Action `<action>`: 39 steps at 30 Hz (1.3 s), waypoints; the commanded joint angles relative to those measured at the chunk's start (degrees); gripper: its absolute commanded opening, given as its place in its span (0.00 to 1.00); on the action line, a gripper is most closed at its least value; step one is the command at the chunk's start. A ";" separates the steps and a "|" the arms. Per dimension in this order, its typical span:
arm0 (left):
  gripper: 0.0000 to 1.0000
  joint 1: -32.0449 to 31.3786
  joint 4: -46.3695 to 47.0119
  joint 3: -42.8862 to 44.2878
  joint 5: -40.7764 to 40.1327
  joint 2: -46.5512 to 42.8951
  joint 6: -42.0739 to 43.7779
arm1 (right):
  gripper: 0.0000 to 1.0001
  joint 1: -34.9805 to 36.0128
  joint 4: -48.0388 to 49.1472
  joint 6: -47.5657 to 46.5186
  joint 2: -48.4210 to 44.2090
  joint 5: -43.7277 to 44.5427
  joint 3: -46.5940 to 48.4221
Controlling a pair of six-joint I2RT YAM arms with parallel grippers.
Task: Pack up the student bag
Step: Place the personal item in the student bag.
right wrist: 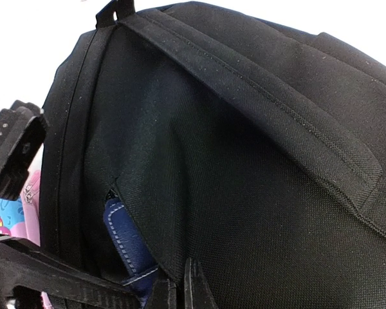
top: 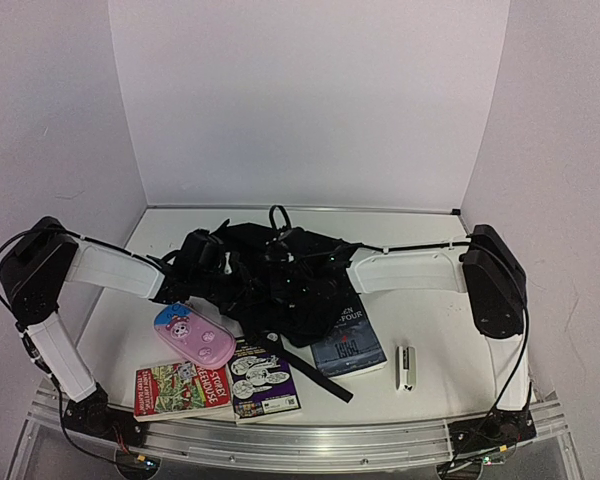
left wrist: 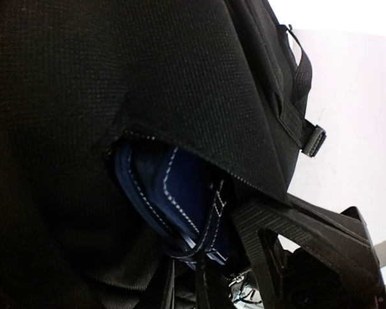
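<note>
Black fabric of the student bag (top: pixel 280 275) is heaped mid-bench, between the two arms and against both their tips. The right pincer (right wrist: pixel 177 286) is clenched, pressed to the lower lip of the bag's slit, just beside a navy white-stitched item (right wrist: pixel 125 241) showing inside. The left pincer (top: pixel 225 265) sits under the bag's flap, touching cloth; whether it is released or grasping, I cannot tell. A pink pencil case (top: pixel 193 335) lies near it.
</note>
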 commanded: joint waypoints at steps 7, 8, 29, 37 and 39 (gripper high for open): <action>0.03 -0.39 8.98 6.51 3.04 6.84 -0.25 | 0.00 1.63 1.78 -0.94 -2.58 -5.65 2.49; 0.03 -0.38 9.69 6.82 3.12 7.45 -0.21 | 0.00 1.58 1.75 -1.03 -2.56 -5.73 2.49; 0.39 -1.96 -0.79 -3.62 0.36 -9.17 17.01 | 0.68 1.44 -6.70 1.21 -14.65 1.72 -9.40; 0.49 -9.07 -13.16 4.55 -6.19 -9.65 27.55 | 0.59 -0.09 -6.79 6.10 -19.62 -4.60 -19.48; 0.49 -11.60 -16.58 7.36 -9.43 -8.12 28.93 | 0.58 -1.43 -6.66 6.58 -19.87 -5.30 -20.87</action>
